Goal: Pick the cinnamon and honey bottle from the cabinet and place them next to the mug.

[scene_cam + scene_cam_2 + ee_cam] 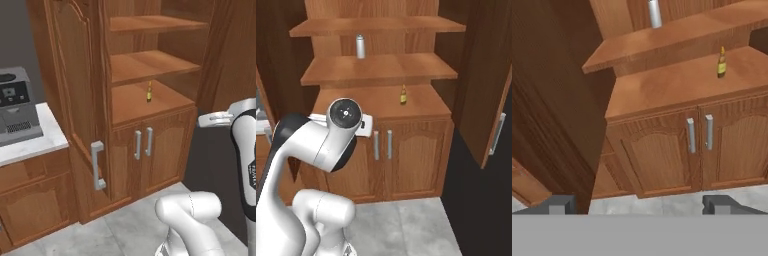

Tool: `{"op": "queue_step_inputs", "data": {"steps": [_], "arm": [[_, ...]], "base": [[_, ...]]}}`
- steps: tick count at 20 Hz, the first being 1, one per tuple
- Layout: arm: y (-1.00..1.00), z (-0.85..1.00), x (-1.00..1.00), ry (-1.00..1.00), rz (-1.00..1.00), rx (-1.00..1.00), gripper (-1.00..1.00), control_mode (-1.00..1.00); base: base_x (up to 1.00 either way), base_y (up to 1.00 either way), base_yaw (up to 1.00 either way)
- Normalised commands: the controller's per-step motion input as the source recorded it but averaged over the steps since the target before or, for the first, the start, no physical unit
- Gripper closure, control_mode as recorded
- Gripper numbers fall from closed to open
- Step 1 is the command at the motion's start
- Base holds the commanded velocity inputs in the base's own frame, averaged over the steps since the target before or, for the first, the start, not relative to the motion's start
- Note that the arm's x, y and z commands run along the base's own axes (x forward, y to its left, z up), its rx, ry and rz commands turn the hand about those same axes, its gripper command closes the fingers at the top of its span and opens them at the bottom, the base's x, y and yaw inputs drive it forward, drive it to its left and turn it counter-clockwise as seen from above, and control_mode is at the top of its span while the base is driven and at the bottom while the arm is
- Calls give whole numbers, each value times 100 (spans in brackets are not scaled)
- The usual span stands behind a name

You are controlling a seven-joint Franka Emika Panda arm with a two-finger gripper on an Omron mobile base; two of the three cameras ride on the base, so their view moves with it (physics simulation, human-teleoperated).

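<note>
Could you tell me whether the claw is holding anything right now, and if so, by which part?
Nothing is held: the claw is open, and the honey bottle stands apart on the cabinet shelf.

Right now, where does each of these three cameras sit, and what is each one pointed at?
Left base view: behind the arm's left, facing the cabinet and a coffee machine; the white arm rises at lower right.
Right base view: behind the arm's right, facing the shelves squarely; the arm rises at lower left.
Hand view: on the hand, looking at the cabinet's lower double doors; the open gripper tips show at the bottom.
All three share the honey bottle; two share the grey cylinder.
</note>
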Motion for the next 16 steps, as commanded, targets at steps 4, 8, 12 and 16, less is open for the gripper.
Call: {"op": "queue_step_inputs", "data": {"steps": [4, 8, 12, 16], "arm": [[0, 0, 0, 0, 0, 0, -100, 100], [0, 0, 0, 0, 0, 0, -100, 100], [0, 0, 0, 0, 0, 0, -100, 100], [0, 0, 0, 0, 0, 0, -100, 100]], "base": [[54, -42, 12], [58, -31, 1], [72, -15, 0], [59, -13, 0]]}}
